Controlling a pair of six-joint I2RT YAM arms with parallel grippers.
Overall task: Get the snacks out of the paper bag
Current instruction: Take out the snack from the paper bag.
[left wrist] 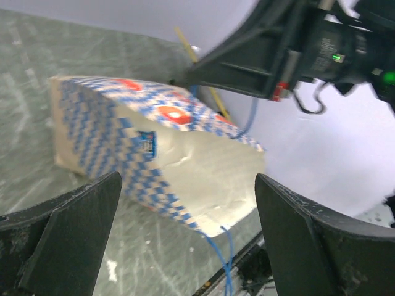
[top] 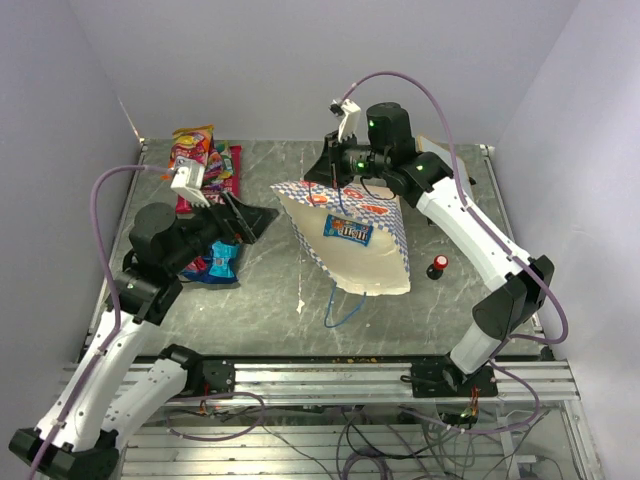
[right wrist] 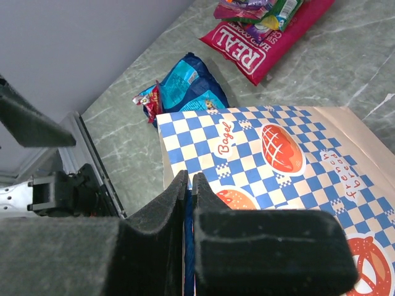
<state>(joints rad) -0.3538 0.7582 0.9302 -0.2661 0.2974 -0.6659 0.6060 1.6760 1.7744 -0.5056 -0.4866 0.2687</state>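
Paper bag point(top: 365, 262) is held tipped up on the table point(top: 270, 305) by its blue cord, which is pinched in the closed right gripper point(right wrist: 189, 183). Snacks point(top: 205, 160) are piled at the far left, with a blue packet point(top: 215, 262) nearer. The left gripper point(left wrist: 188, 191) is spread wide and empty, facing the bag.

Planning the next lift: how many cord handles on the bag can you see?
2. One handle runs up into the shut right end effector; the other trails loose on the table beside the bag.
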